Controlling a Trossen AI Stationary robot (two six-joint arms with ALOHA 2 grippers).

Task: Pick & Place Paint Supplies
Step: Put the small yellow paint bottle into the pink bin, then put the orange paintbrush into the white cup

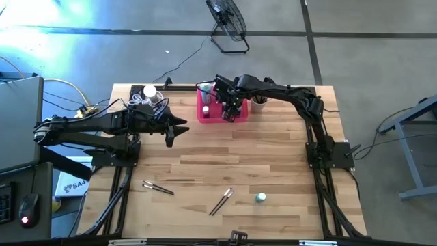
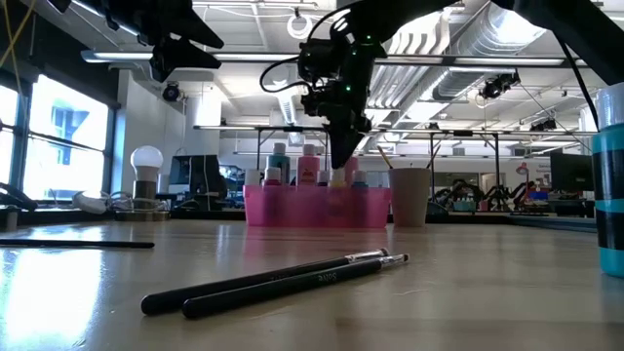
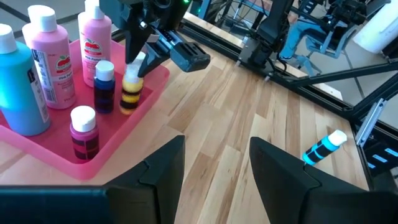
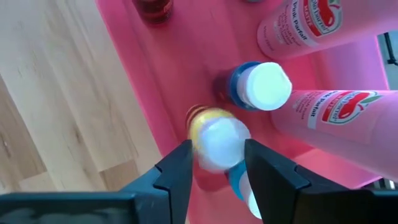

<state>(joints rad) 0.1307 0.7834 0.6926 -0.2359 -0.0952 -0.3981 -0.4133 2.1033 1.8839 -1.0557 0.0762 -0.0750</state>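
Observation:
My right gripper (image 4: 217,165) points down over the pink tray (image 3: 146,93), its fingers standing close on either side of the white cap of a tiny yellow bottle (image 3: 129,93) that stands upright on the tray's floor. Also upright in the tray are a tall teal bottle (image 3: 22,87), two tall pink bottles (image 3: 53,62), a tiny blue bottle (image 3: 104,87) and a dark red one (image 3: 84,130). A tiny teal bottle (image 1: 260,197) stands upright on the table near the front, with thin brushes (image 1: 221,201) (image 1: 158,187) beside it. My left gripper (image 1: 179,130) waits open above the table's left. My right gripper comes from above at the yellow bottle's cap (image 4: 217,140), one finger on each side. Whether the fingers touch the cap, I cannot tell. The bottle stands upright with its base on the tray.
A pale beige cup (image 1: 257,104) stands just right of the tray at the far edge. A bulb-shaped lamp (image 1: 150,92) and cables sit at the far left. The middle of the wooden table (image 1: 273,157) is bare wood.

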